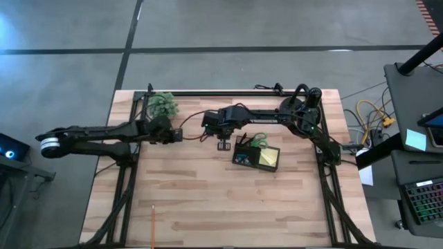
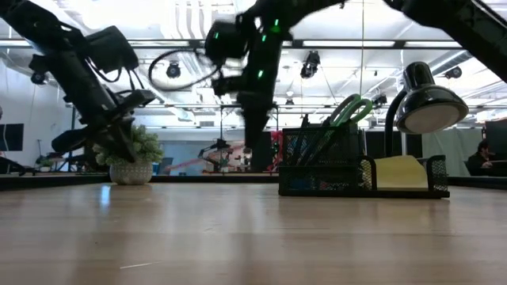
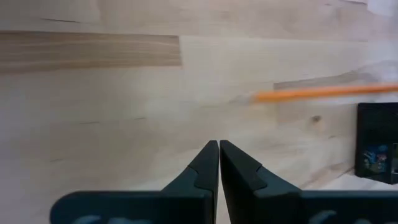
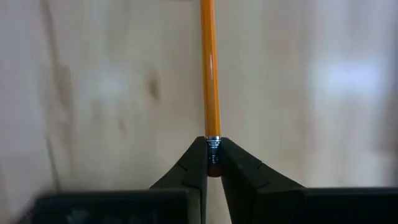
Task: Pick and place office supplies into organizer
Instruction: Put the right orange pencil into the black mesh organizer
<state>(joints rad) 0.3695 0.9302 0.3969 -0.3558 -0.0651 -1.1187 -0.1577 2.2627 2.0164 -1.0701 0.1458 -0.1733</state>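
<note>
At the table's left, the left arm waits beside the green plant (image 1: 164, 105) at the far-left corner, its left gripper (image 3: 219, 163) clenched on nothing, the two fingers pressed flat together. Near the front edge on the left lies a second orange pencil (image 1: 152, 223), untouched and well apart from everything else.

Toward the middle, the right gripper (image 4: 213, 158) hangs over the table just left of the organizer (image 1: 243, 160), pinching an orange pencil (image 4: 209, 68) at its eraser end. The jaws are nearly shut, with only the pencil's thickness between them, and the metal ferrule sits right at the fingertips. The shaft sticks straight out ahead of the fingers.

The step in hand appears to be carrying this pencil to the organizer. To do it well, the arm probably needs to bring the shaft upright above an open compartment, tip first, and lower it until it is well inside the mesh before letting go; a grip this close to the end lets the pencil swing, so slow motion would help.

To the right, the organizer already holds green-handled scissors (image 1: 259, 142) standing in the far compartment and a yellow sticky-note pad (image 1: 270, 158) in its right part. The black desk lamp (image 2: 428, 101) stands behind it in the low view.
</note>
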